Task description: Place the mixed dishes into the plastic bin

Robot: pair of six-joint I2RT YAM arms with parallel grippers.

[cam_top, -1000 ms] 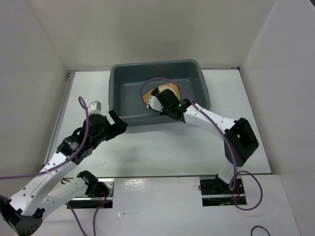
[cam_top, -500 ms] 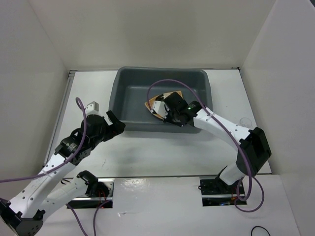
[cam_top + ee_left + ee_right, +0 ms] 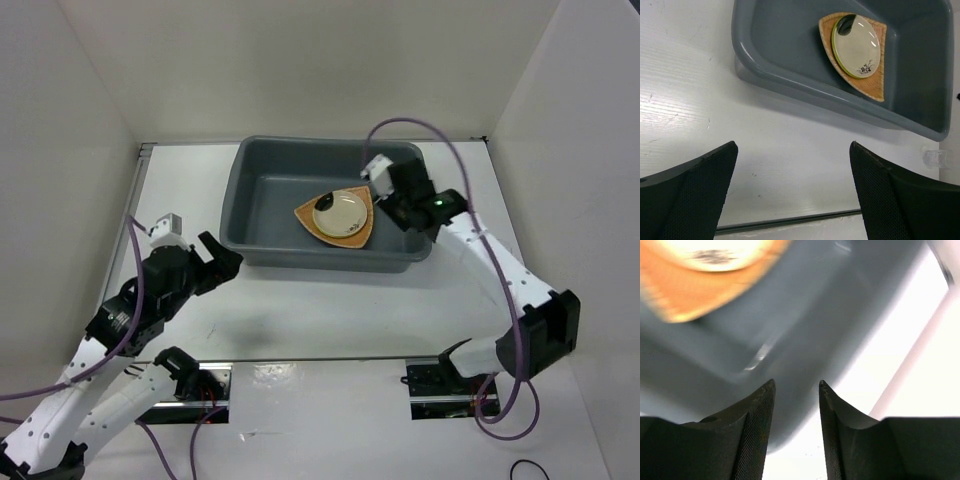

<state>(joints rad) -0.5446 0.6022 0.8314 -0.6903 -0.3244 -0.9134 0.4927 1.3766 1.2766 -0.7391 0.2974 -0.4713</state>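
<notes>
One small clear cup (image 3: 932, 158) stands outside the large dark grey plastic bin (image 3: 785, 45), at lower right of the left-wrist view — nearer the right arm, by my judgement. Right gripper (image 3: 796, 386): jaws narrowly parted, empty, over the bin. Left gripper (image 3: 792, 146): spread wide, empty. Tan rounded-triangular wooden plate (image 3: 879, 80) — inside the bin.

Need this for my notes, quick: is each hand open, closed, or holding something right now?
Left hand: wide open, empty.
Right hand: partly open, holding nothing.
</notes>
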